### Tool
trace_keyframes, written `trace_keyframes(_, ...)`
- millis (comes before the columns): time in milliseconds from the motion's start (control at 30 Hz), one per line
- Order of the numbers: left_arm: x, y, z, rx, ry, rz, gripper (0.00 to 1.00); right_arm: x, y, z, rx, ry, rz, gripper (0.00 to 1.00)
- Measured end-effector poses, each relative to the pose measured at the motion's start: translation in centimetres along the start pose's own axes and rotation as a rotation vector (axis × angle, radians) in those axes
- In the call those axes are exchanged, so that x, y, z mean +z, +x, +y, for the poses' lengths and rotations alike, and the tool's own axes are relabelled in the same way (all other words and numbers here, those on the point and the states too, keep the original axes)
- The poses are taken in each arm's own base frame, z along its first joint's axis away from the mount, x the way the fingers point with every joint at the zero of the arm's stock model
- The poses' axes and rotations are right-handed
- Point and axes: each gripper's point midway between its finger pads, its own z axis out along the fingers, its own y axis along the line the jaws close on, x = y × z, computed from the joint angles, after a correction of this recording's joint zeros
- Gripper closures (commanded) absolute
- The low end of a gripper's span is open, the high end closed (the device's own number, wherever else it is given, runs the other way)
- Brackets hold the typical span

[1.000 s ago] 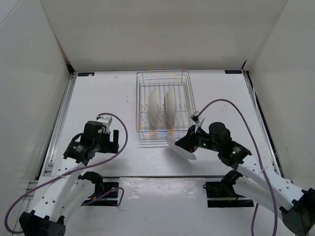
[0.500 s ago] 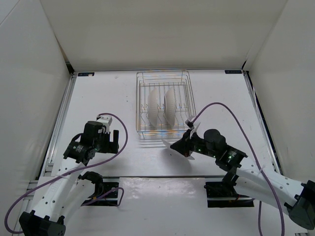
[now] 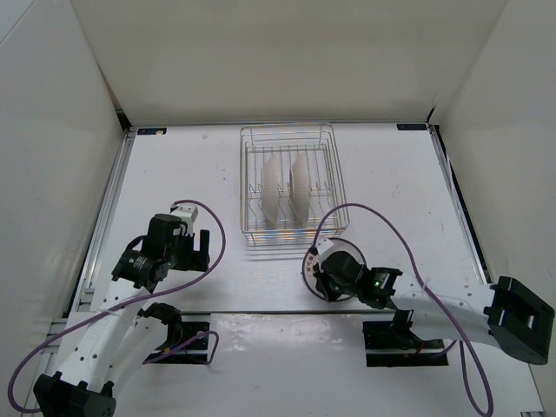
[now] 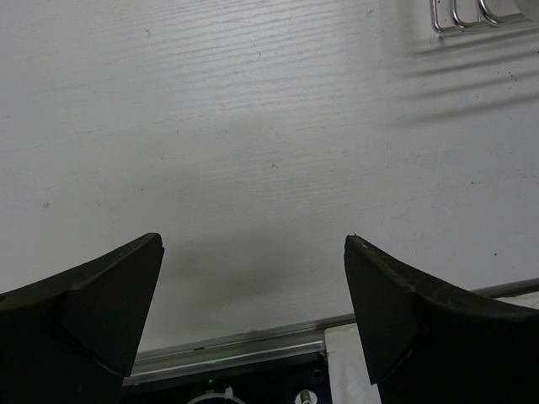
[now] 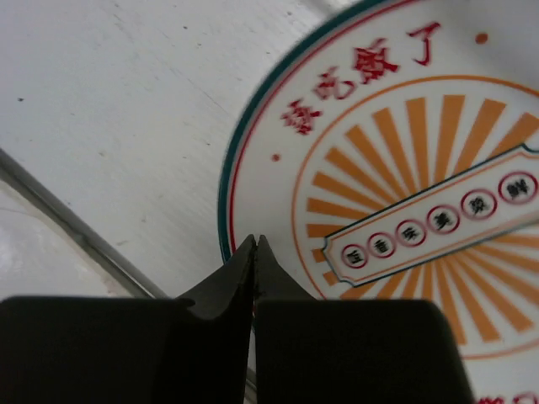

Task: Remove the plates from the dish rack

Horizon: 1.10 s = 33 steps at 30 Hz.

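The dish rack (image 3: 287, 129) stands at the table's far middle. Two plates (image 3: 271, 191) (image 3: 300, 187) stand on edge in it, white undersides showing. The third plate (image 5: 404, 168) lies flat and face up on the table in front of the rack, with a grey-green rim and an orange sunburst motif. In the top view it (image 3: 311, 261) is mostly hidden under the right arm. My right gripper (image 5: 255, 244) (image 3: 321, 282) is shut, tips together with nothing between them, over the plate's near rim. My left gripper (image 4: 253, 278) (image 3: 201, 248) is open and empty over bare table, left of the rack.
A metal rail (image 4: 253, 341) runs along the table's near edge, below both grippers. The rack's near-left corner (image 4: 472, 15) shows at the top right of the left wrist view. White walls (image 3: 52, 174) close in the table on three sides.
My right arm has swung down, toward the near edge. The plate it held tilted in the air now lies flat, face up on the table. The left arm has not moved.
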Motion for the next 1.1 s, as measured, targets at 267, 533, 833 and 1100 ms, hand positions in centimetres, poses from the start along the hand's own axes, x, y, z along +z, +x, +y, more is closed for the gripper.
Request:
trace_keyframes(267,0.0,0.0,0.0,0.000,0.000,-0.001,0.00,0.0,0.2,0.9,0.017,0.004,-0.001,1.00)
trace_keyframes(533,-0.1,-0.1,0.0,0.000,0.001,-0.006,0.00,-1.5,-0.1,-0.6,0.051,0.101,-0.014,0.65)
trace_keyframes(833,-0.1,-0.1,0.0,0.000,0.001,-0.007,0.00,-9.7,-7.4,-5.5,0.194,0.389,-0.290,0.11)
trace_keyframes(1100,-0.1,-0.1,0.0,0.000,0.002,-0.009,0.00,-10.4,-2.4,-10.6,0.311,0.674,-0.156,0.16)
